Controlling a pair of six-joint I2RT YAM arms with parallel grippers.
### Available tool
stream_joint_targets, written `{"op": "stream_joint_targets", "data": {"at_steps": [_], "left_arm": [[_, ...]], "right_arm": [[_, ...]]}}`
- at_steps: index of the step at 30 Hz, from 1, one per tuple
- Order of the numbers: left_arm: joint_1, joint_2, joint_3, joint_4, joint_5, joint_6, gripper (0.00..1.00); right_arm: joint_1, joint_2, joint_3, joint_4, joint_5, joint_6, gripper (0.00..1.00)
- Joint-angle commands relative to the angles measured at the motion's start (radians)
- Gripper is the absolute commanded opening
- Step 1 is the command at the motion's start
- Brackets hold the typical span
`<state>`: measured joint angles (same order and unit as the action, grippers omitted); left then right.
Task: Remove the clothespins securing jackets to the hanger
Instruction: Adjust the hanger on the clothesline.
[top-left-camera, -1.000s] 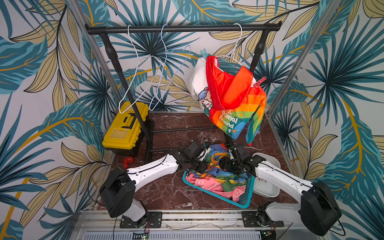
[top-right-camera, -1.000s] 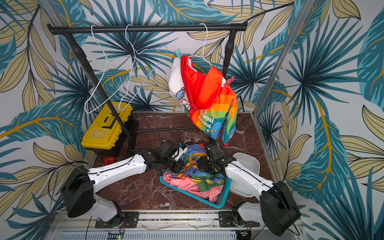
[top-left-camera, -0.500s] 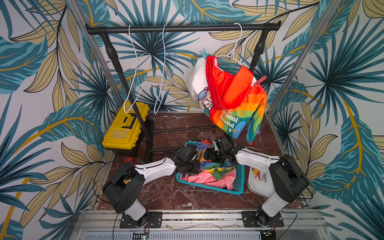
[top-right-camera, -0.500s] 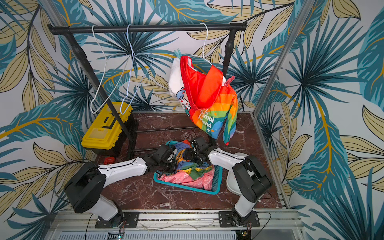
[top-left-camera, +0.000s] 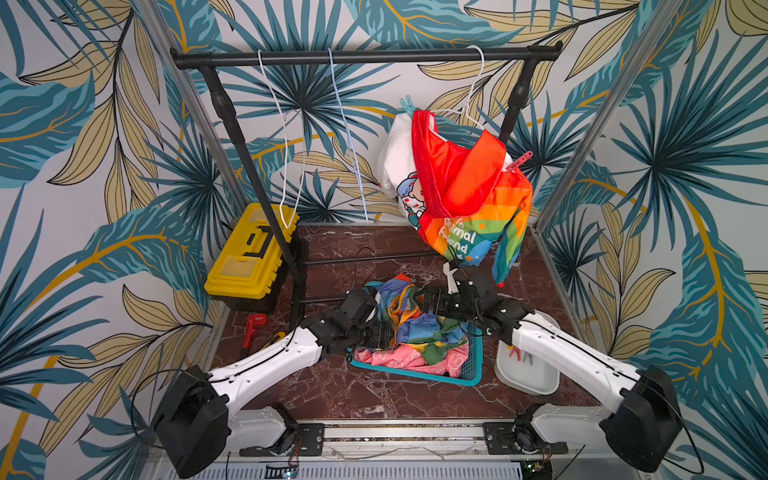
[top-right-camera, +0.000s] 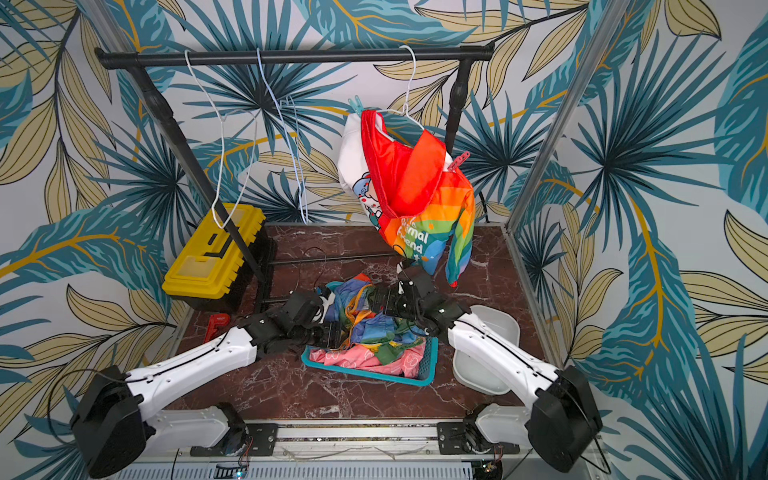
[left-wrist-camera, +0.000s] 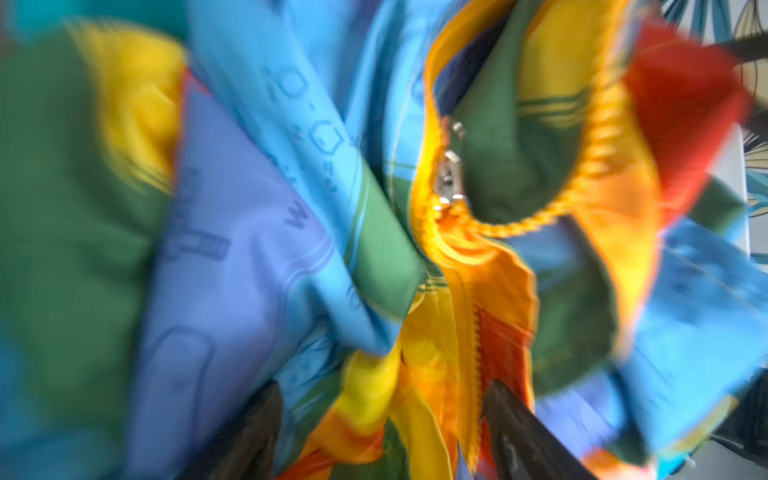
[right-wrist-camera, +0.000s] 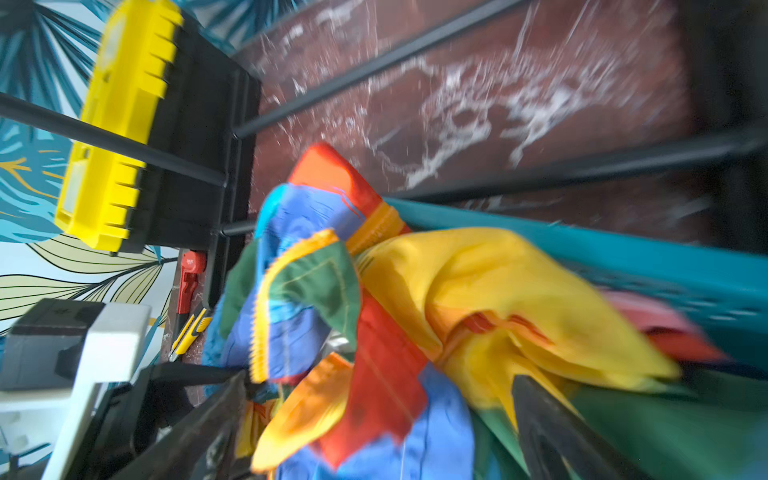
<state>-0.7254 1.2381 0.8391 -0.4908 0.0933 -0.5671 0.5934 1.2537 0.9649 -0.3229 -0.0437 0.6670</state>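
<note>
My right gripper (right-wrist-camera: 380, 378) has its jaws spread wide, and the crumpled rainbow-striped jacket (right-wrist-camera: 478, 291) is bunched between them, heaped over the teal basket (right-wrist-camera: 602, 245) rim. Out on the marble worktop (right-wrist-camera: 457, 83) there's the yellow toolbox (right-wrist-camera: 120, 124), with a red tool (right-wrist-camera: 190, 274) and utility knife (right-wrist-camera: 189, 332) just beside it.

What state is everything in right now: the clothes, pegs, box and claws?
Hanging jacket: clipped by teal peg and pink peg.
Two hangers: bare.
Basket jackets: crumpled, unpegged.
Toolbox: shut.
Bowl: holds loose pegs.
Left gripper: open.
Right gripper: open.
</note>
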Motion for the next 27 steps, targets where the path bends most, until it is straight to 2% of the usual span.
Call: {"op": "stream_joint_targets", "data": {"at_steps": [1, 6, 11, 18, 21, 27], "left_arm": [[0.01, -0.068, 0.068, -0.118, -0.068, 0.056, 0.83], [0.016, -0.184, 0.137, -0.126, -0.089, 0.104, 0.9], [0.023, -0.247, 0.187, -0.132, -0.091, 0.151, 0.98], [0.022, -0.252, 0.195, -0.13, 0.026, 0.18, 1.0], [0.023, -0.277, 0.192, -0.13, 0.082, 0.205, 1.0], [0.022, -0.321, 0.16, -0.125, 0.059, 0.209, 1.0]], "right_arm": [[-0.022, -0.079, 0.039, -0.201, 0.103, -0.07, 0.99], [-0.073, -0.242, 0.126, -0.313, 0.215, -0.114, 1.0], [-0.21, -0.308, 0.264, -0.319, 0.248, -0.159, 0.99], [-0.272, -0.231, 0.535, -0.225, 0.268, -0.287, 0.99], [-0.288, -0.165, 0.672, -0.264, 0.264, -0.322, 1.0], [-0.293, -0.168, 0.776, -0.293, 0.343, -0.404, 1.0]]}}
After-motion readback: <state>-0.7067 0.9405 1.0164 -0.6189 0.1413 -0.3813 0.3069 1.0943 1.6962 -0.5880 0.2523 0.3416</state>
